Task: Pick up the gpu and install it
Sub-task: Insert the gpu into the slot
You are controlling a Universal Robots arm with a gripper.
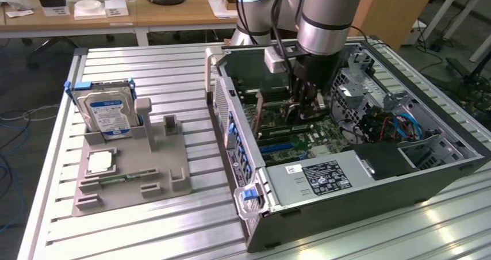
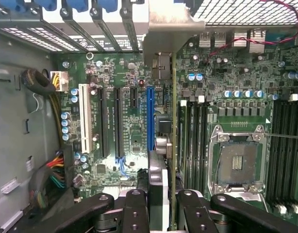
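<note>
The gpu (image 2: 173, 121) appears edge-on in the wrist view as a thin green card, with its silvery bracket (image 2: 168, 29) at the end toward the case's slot covers. My gripper (image 2: 163, 201) is shut on the card, its black fingers (image 2: 134, 208) pressing on both sides. The card stands over the motherboard, just beside the long blue slot (image 2: 150, 116), between that slot and the memory slots. I cannot tell whether its edge touches a slot. In the exterior view my gripper (image 1: 307, 107) reaches down inside the open computer case (image 1: 368, 174).
A grey holder (image 1: 134, 174) on the slatted table at the exterior view's left carries a hard drive (image 1: 107, 107), a square chip (image 1: 100, 162) and a memory stick (image 1: 123, 178). Inside the case are the power supply (image 1: 322, 176), cables and the bare processor socket (image 2: 236, 162).
</note>
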